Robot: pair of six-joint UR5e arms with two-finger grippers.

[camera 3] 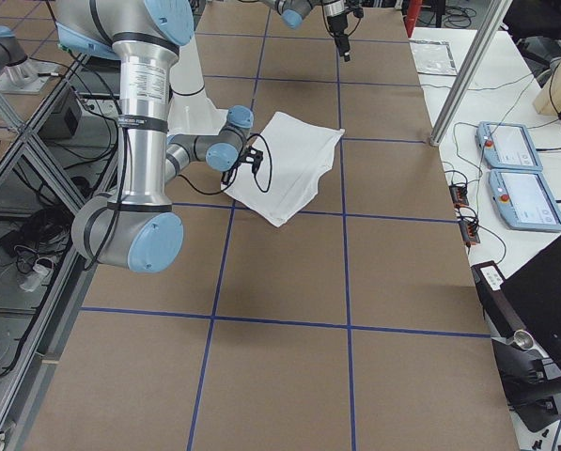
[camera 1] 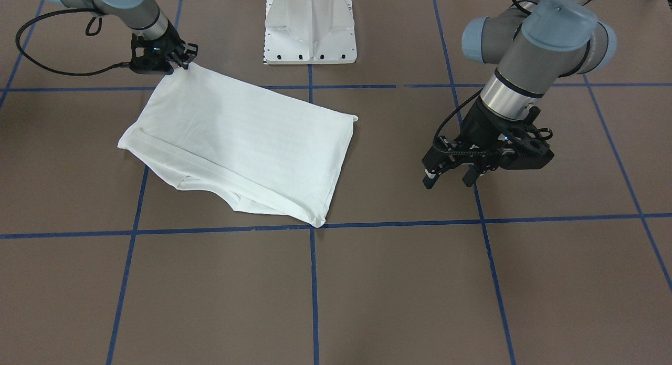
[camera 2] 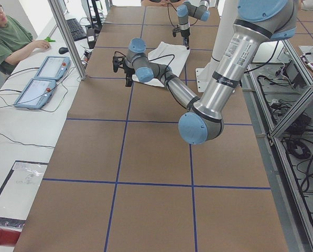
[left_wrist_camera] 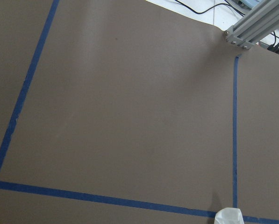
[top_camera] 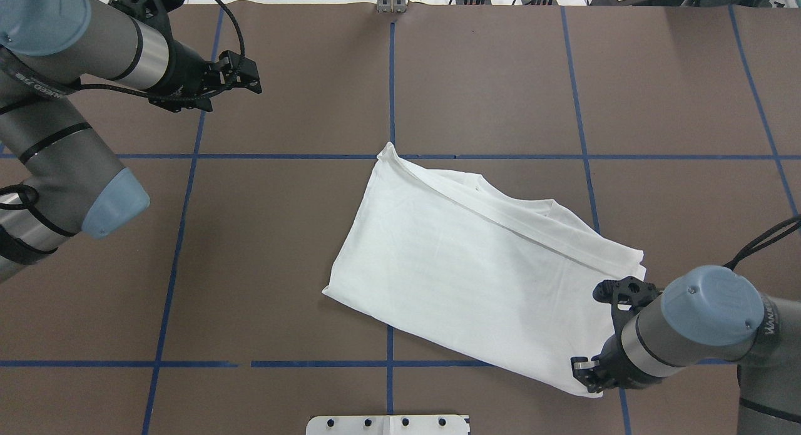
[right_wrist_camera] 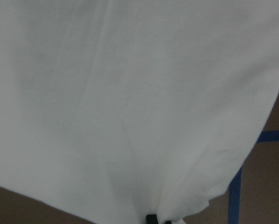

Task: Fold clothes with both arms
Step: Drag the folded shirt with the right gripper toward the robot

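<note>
1. Folding looks well along: the shirt (top_camera: 475, 278) already lies as a flat, roughly rectangular packet. The step in hand is probably dragging the shirt over the table to shift and straighten it. That would call for keeping the held corner low and pulling it toward the robot, about 7 o'clock, with the free claw coming in to take a second corner so the edge travels level.
2. Nearest the robot, the right claw (camera 1: 182, 60) sits on the shirt's 5 o'clock corner, as seen from over the robot's shoulders. Its fingers seem pinched together on the cloth, which bunches up at a fingertip in the wrist view.
3. The shirt rests on the brown table (top_camera: 281, 235), slightly toward 4 o'clock of the middle.
4. Farthest out, at the table's 10 o'clock, the left claw (camera 1: 449, 181) hangs well apart from the shirt, fingers spread and holding nothing.
</note>
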